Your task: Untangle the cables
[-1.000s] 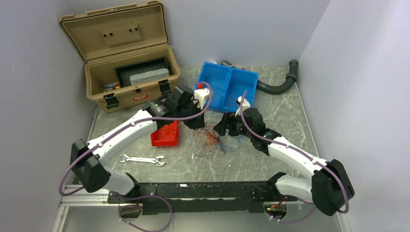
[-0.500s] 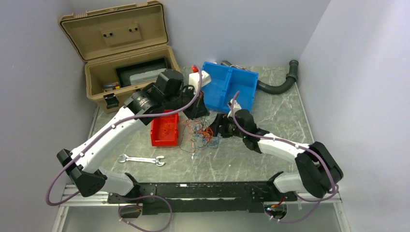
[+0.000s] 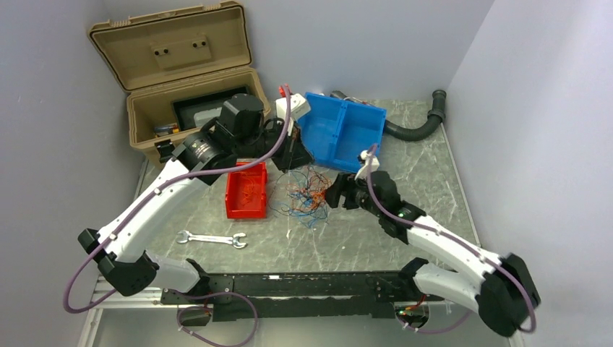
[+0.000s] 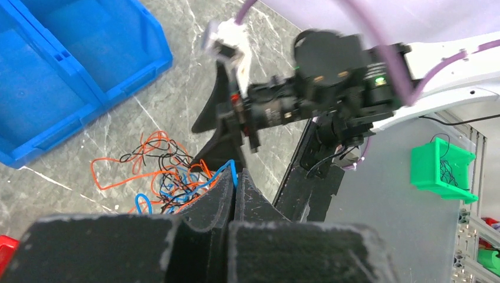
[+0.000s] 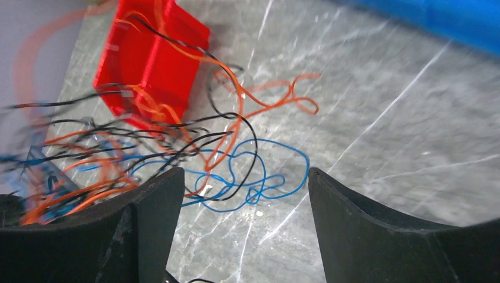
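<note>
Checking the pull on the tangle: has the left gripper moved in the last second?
Yes. The left gripper has shifted from beside the red bin toward the blue bin.

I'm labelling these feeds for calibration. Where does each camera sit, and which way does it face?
Top external: fixed high behind the bases, looking down on the table; both arms show.
Left wrist: on the left arm, looking past the shut left gripper pinching cables, toward the right arm.
Right wrist: looking down between the fingers of the open right gripper at cables and red bin.
Shared: all see the cables.
</note>
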Motion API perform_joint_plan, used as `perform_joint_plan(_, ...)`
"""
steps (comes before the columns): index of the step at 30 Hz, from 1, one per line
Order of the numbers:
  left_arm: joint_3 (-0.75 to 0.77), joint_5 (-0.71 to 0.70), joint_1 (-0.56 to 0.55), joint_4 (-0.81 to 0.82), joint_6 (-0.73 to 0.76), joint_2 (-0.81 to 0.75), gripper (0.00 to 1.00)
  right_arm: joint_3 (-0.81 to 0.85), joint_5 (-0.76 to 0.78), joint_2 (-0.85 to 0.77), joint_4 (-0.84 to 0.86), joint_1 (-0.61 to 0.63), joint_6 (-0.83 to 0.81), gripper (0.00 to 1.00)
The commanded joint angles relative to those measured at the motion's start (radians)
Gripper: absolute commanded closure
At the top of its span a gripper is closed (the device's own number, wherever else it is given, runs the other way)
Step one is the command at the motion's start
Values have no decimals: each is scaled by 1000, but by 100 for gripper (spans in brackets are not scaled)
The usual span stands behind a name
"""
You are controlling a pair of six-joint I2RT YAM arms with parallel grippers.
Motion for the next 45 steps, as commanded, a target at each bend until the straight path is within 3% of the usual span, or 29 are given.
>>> perform_joint_plan(1,-41,42,3,47,-8,-5,100,62,117,-188,-134,-1,-139,21)
perform_joint_plan(6,-109,85,3,93,-31,-12,100,141,126,-289,-222,-2,-233,21)
perform_joint_plan(14,-118,138,3,114,-45,-1,100,129,-183,-244,-55,8,-286,19)
perform_joint_plan(19,-106,156,2,120,-53,-5,100,108,-137,-137,61,38,-263,20)
perform_joint_plan(24,-102,82,3,105,-40,-42,100,72,-71,-51,79,45,-222,25)
perform_joint_plan(26,-112,17,6,104,-38,-63,100,41,-13,-44,68,45,-180,31)
perform_joint_plan(27,-120,-25,8,101,-38,-71,100,28,20,-46,50,44,-156,39)
perform_joint_plan(30,-162,-184,27,87,-53,-102,100,-6,154,-86,-27,45,-91,75)
perform_joint_plan(33,-242,-241,97,94,-98,-132,100,-41,260,-171,-116,43,-41,92)
perform_joint_plan(38,-372,-204,252,133,-157,-157,100,-49,349,-321,-251,38,-23,100)
perform_joint_plan(42,-435,-209,302,149,-170,-163,100,-5,441,-370,-368,36,-2,100)
perform_joint_plan(44,-453,-217,314,151,-178,-167,100,41,573,-377,-481,34,54,100)
perform_joint_plan(45,-460,-227,319,150,-184,-172,100,72,716,-375,-577,33,116,100)
